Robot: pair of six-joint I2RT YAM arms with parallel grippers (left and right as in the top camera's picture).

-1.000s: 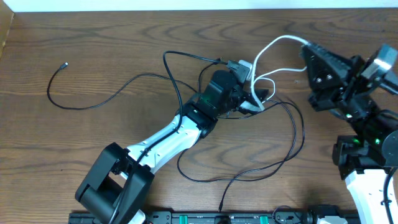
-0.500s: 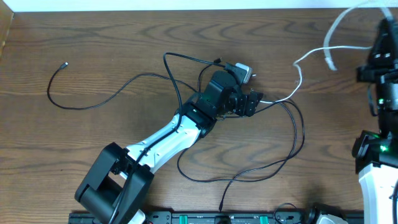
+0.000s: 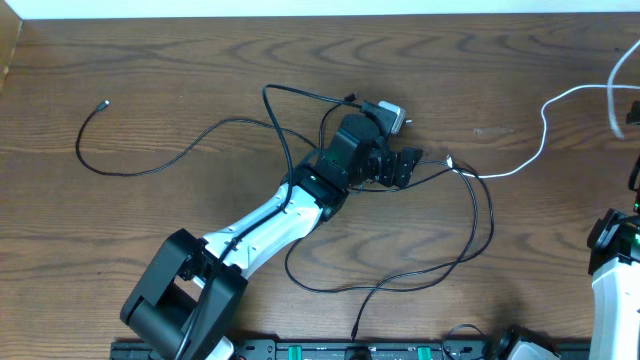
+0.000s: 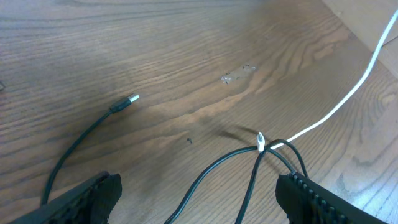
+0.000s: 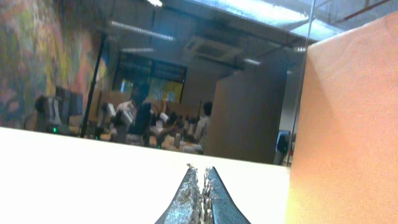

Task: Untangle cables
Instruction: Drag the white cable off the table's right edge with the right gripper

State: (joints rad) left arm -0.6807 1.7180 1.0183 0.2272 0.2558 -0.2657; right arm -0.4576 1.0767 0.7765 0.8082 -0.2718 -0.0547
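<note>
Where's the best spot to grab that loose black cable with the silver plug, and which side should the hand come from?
Grip the black cable just behind its silver plug, coming down from above and closing across it. That stretch lies flat, nearly straight and alone on the table, clear of the crossing cables to its right.

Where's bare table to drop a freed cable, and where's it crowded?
Bare: far strip along the table's back edge; near-left corner below the loose plug; right patch between the white cable and right arm. Crowded: black cables looped round the left tool and left arm.
</note>
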